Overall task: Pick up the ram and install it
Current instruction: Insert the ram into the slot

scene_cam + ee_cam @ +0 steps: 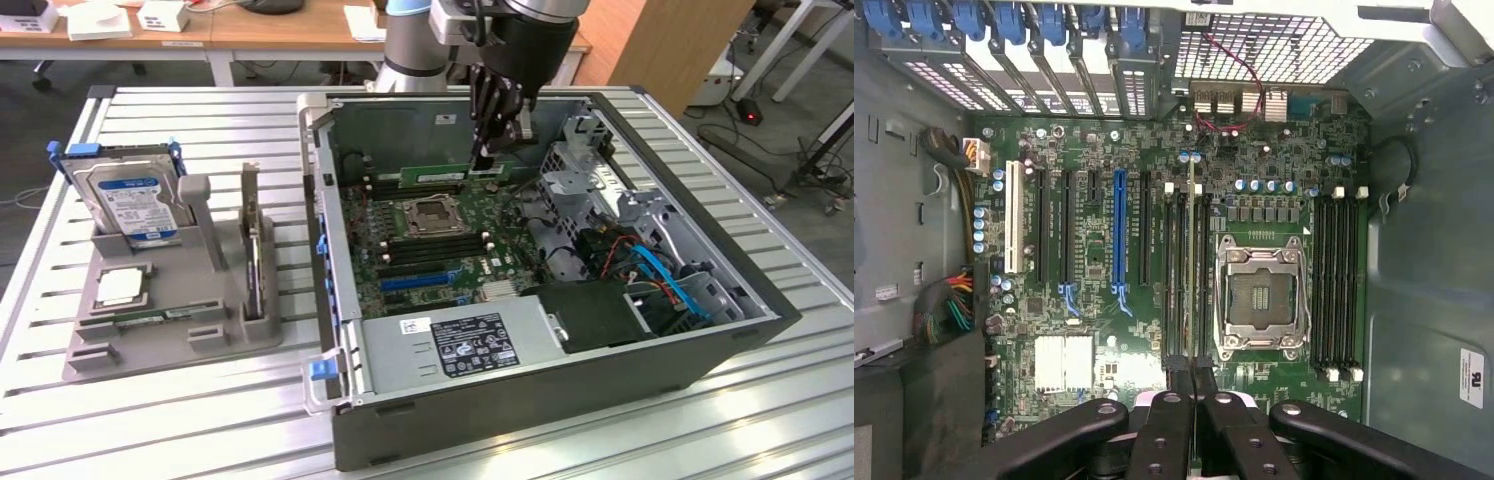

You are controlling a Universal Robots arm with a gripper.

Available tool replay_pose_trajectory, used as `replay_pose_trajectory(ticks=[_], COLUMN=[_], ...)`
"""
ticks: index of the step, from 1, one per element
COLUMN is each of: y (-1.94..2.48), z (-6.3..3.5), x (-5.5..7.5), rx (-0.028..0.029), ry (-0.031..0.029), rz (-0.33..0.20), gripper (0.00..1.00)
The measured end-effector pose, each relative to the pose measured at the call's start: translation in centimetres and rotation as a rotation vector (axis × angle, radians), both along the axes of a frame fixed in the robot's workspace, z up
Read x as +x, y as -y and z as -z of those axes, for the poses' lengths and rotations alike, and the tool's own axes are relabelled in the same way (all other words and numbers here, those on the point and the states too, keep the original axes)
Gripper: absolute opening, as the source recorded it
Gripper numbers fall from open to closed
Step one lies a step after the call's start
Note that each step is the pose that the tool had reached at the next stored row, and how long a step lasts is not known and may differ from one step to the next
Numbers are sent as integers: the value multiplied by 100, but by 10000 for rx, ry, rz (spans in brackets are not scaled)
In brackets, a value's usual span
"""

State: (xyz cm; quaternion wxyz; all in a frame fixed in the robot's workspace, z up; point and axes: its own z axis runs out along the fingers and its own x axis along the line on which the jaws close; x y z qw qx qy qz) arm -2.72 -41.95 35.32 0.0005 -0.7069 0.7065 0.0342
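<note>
Gripper sits closest to the wrist camera, black fingers pinched narrow on the ram, which shows edge-on as a thin line over the bank of memory slots beside the processor socket. Exterior view has the green stick lying level, held above the open computer case's slots on the near side of the socket. Pick-up looks done; install looks underway. The stick's bottom edge is not in a slot yet, and the end latches have not clicked on it, so count seating as not done. Second slot bank on the other side of the socket looks vacant. Nothing seen between stick and slots. Tight spots nearby: case back wall, metal drive cage, blue cables toward the exterior view's right, power supply at the near edge. Outside the case, on the exterior view's left, a grey holder carries a hard drive and an upright expansion card, both well apart from the arm.
</note>
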Motion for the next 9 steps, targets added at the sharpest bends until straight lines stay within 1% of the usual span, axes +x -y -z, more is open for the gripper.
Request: replay_pose_trajectory(ticks=[6, 9], y=[0, 0], z=[0, 17], x=[0, 0], rx=[0, 1], ry=[0, 0], rz=[0, 0], gripper=[10, 10])
